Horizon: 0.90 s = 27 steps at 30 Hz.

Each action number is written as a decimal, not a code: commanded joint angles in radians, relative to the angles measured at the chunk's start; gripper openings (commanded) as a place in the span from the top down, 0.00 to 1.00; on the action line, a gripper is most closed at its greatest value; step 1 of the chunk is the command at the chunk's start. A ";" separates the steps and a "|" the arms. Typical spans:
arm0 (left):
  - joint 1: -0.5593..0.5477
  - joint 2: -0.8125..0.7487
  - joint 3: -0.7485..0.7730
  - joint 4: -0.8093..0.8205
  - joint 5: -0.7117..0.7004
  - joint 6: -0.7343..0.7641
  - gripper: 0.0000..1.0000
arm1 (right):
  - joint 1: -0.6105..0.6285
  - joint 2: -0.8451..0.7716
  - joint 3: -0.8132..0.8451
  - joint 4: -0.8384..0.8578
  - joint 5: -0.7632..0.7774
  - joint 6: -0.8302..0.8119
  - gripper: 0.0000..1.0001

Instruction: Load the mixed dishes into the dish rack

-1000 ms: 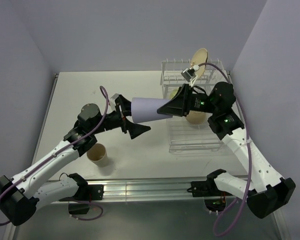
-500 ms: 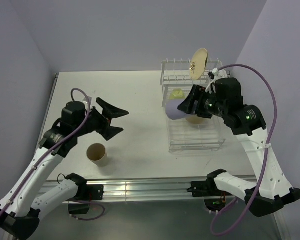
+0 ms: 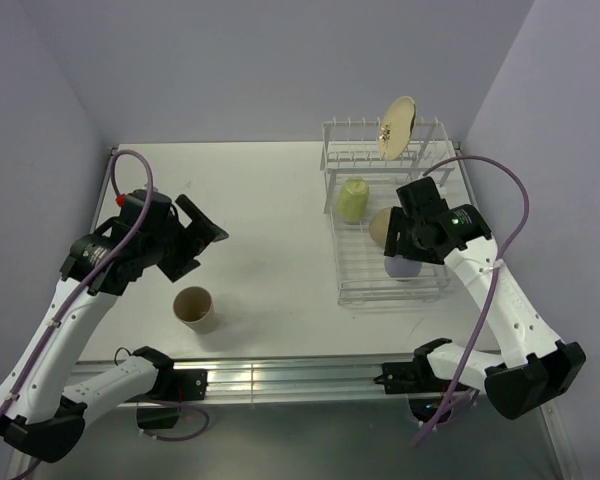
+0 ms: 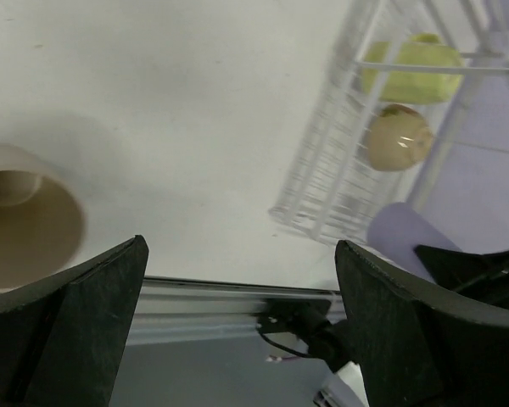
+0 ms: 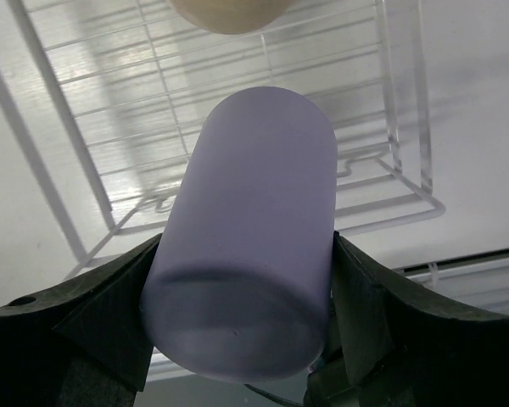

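Squarely inside right hand, lavender tumbler

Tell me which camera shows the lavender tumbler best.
Right wrist view: the lavender tumbler fills the frame, held in the right gripper over the dish rack. In the top external view the gripper hides most of it. The left wrist view catches only a small part of it.
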 commanded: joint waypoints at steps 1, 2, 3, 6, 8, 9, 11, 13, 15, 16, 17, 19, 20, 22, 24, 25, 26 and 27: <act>0.002 -0.044 -0.051 -0.096 -0.099 0.026 0.01 | -0.004 0.015 -0.021 0.046 0.084 -0.010 1.00; 0.003 -0.065 -0.061 -0.107 -0.111 0.012 0.01 | -0.004 0.020 -0.028 0.061 0.081 -0.011 1.00; 0.003 -0.074 -0.077 -0.113 -0.121 0.009 0.01 | -0.004 0.021 -0.037 0.070 0.081 -0.011 1.00; 0.002 -0.099 -0.105 -0.135 -0.151 0.004 0.01 | -0.004 0.038 -0.100 0.126 0.081 -0.019 1.00; 0.003 -0.110 -0.119 -0.147 -0.164 0.000 0.01 | -0.004 0.044 -0.123 0.173 0.078 -0.025 1.00; 0.002 -0.114 -0.134 -0.146 -0.165 -0.002 0.01 | -0.004 0.051 -0.133 0.190 0.075 -0.029 1.00; 0.003 -0.133 -0.159 -0.141 -0.170 -0.010 0.01 | -0.006 0.064 -0.152 0.222 0.070 -0.033 1.00; 0.003 -0.142 -0.173 -0.133 -0.165 -0.014 0.01 | -0.006 0.084 -0.169 0.241 0.058 -0.037 1.00; 0.003 -0.146 -0.191 -0.123 -0.153 -0.014 0.01 | -0.006 0.104 -0.179 0.264 0.043 -0.039 1.00; 0.003 -0.146 -0.197 -0.119 -0.150 -0.014 0.01 | -0.006 0.107 -0.183 0.270 0.039 -0.039 1.00; 0.005 -0.143 -0.202 -0.119 -0.147 -0.013 0.01 | -0.008 0.109 -0.186 0.281 0.035 -0.040 1.00; 0.005 -0.137 -0.203 -0.118 -0.145 -0.004 0.01 | -0.014 0.115 -0.187 0.288 0.012 -0.042 0.99; 0.005 -0.133 -0.203 -0.116 -0.145 -0.001 0.01 | -0.015 0.115 -0.187 0.293 0.006 -0.043 0.98; 0.005 -0.122 -0.206 -0.116 -0.144 0.010 0.01 | -0.018 0.115 -0.192 0.298 -0.002 -0.045 0.94; 0.007 -0.104 -0.216 -0.113 -0.141 0.018 0.01 | -0.018 0.115 -0.198 0.302 -0.007 -0.046 0.89; 0.005 -0.093 -0.219 -0.109 -0.139 0.022 0.01 | -0.020 0.114 -0.201 0.302 -0.007 -0.048 0.88; 0.008 -0.090 -0.231 -0.101 -0.136 0.026 0.01 | -0.020 0.112 -0.201 0.304 -0.014 -0.046 0.87; 0.010 -0.087 -0.236 -0.093 -0.125 0.030 0.01 | -0.021 0.110 -0.203 0.304 -0.014 -0.046 0.82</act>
